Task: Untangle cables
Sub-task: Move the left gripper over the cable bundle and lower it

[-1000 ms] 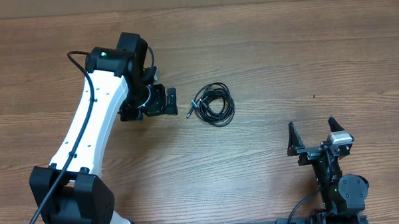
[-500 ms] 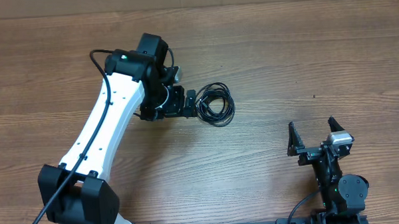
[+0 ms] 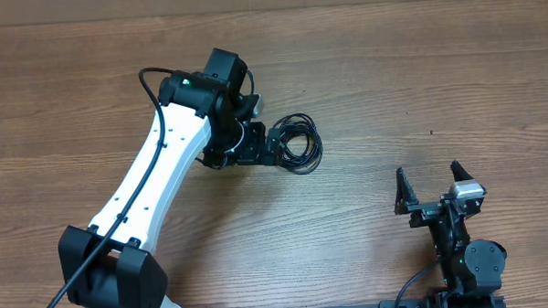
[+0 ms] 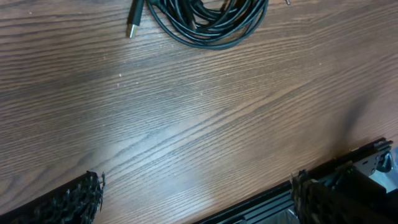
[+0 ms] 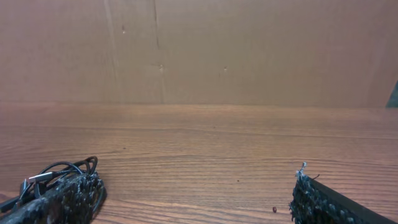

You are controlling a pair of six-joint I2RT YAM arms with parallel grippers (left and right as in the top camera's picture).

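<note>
Cables [image 3: 294,142] coiled on wooden table [image 3: 390,77], just ahead of wide-spread left gripper [image 3: 274,147], nothing between; metal-tipped plug [image 4: 133,25] plain only from left wrist; right gripper [image 3: 428,178] well clear of coil, likewise spread.

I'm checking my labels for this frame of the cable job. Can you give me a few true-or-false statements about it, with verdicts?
1. The cables lie in one coiled bundle on the table. True.
2. The left claw is shut on the cables. False: it is open and holds nothing; the bundle lies just ahead of it.
3. The right claw is open and well apart from the cables. True.
4. The cables lie closer to the right claw than to the left. False: the left claw is right at the bundle.
5. A metal-tipped plug sticks out of the bundle. True.
</note>
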